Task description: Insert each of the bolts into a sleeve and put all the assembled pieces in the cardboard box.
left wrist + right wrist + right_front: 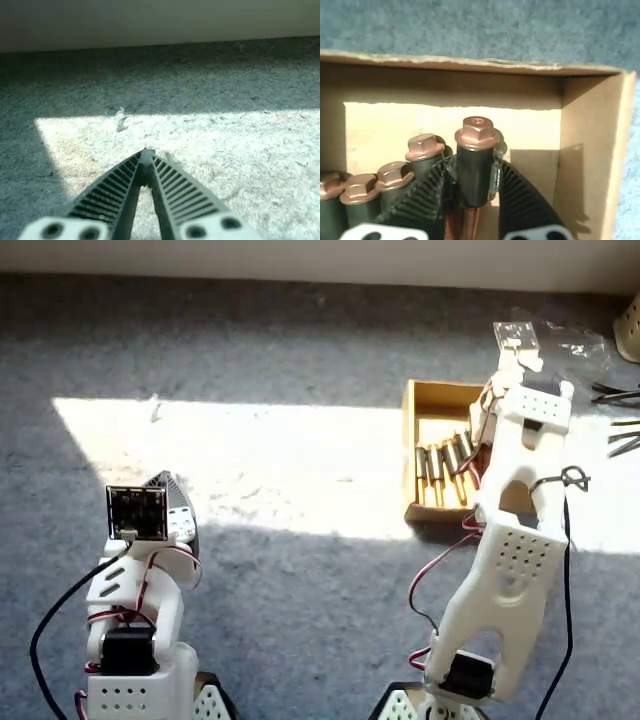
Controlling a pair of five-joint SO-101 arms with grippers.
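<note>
Right wrist view | right end effector (475,169) clamped on bolt (476,139), axis along jaws, head outward | left end effector (146,156) together

You see grey carpet (300,340) under everything, with a bright sun patch (280,480) across its middle. A small pale scrap (155,410) lies at the patch's far left corner. A clear plastic bag (560,340) and dark thin rods (620,395) lie far right, below a pale wall (300,255).

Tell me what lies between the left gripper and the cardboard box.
Only bare grey carpet, partly sunlit, as the high view shows; nothing sits between the left gripper and the cardboard box.
</note>
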